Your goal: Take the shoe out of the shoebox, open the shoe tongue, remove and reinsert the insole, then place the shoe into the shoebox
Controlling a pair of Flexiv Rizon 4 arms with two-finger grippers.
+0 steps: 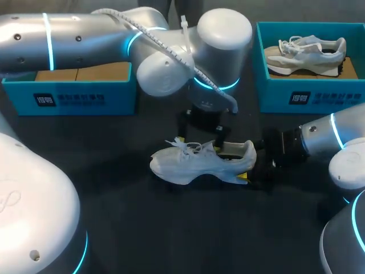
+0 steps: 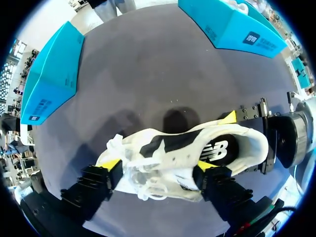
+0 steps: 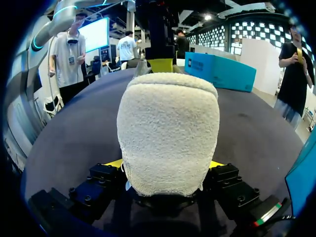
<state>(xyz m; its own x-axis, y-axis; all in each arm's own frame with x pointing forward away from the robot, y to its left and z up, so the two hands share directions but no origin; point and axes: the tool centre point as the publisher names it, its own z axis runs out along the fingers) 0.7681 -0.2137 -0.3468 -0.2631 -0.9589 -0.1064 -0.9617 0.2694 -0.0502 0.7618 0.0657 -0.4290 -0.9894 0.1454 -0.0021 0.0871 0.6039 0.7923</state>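
1 shoe [image 1: 191,164] lies crosswise, toe left.

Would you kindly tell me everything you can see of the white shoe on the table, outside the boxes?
The white shoe is a trainer with loose white laces, a thick pale sole, a fleecy-looking heel and a black inside, seemingly the insole. It stands upright on the dark table, toe toward my left, heel toward the right gripper, whose jaws clamp the heel from both sides. The left gripper stands over its laced front; it is not gripping the shoe.
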